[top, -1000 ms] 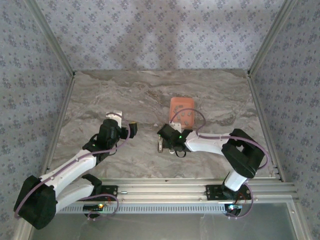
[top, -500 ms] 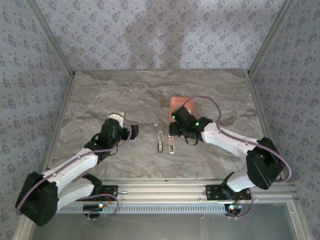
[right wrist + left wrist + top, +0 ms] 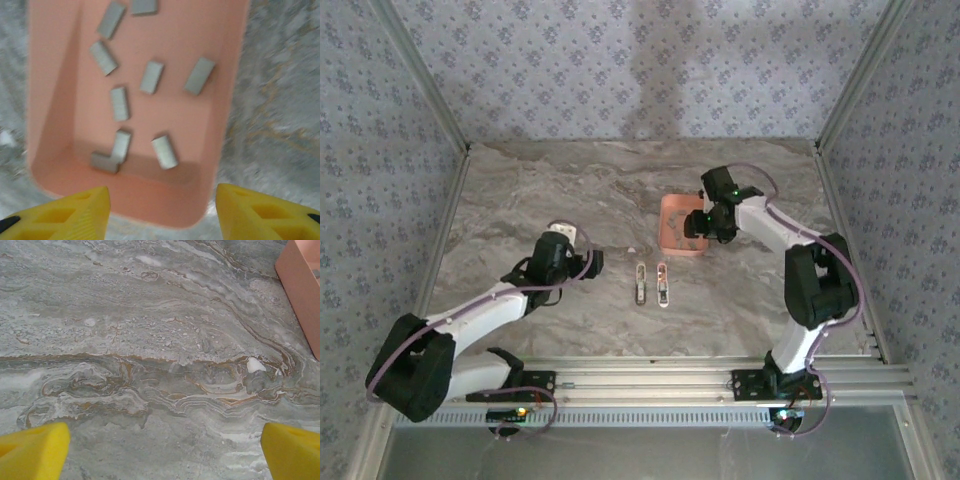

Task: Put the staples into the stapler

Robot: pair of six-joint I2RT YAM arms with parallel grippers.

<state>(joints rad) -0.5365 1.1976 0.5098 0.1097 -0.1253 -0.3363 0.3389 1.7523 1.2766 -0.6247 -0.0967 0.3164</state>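
The right hand (image 3: 701,222) hangs over the orange tray (image 3: 672,242). The stapler (image 3: 640,283) lies on the table (image 3: 570,190), near the left hand (image 3: 586,262).

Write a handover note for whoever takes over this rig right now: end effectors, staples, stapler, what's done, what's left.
Left end effector: open, empty, over bare table.
Right end effector: open, empty, above the near end of the tray.
Staples: several loose strips in the tray.
Stapler: two slim parts side by side on the table, nearer the arms than the tray.
Done: nothing grasped.
Left: pick a strip, seat it in the stapler, close it.
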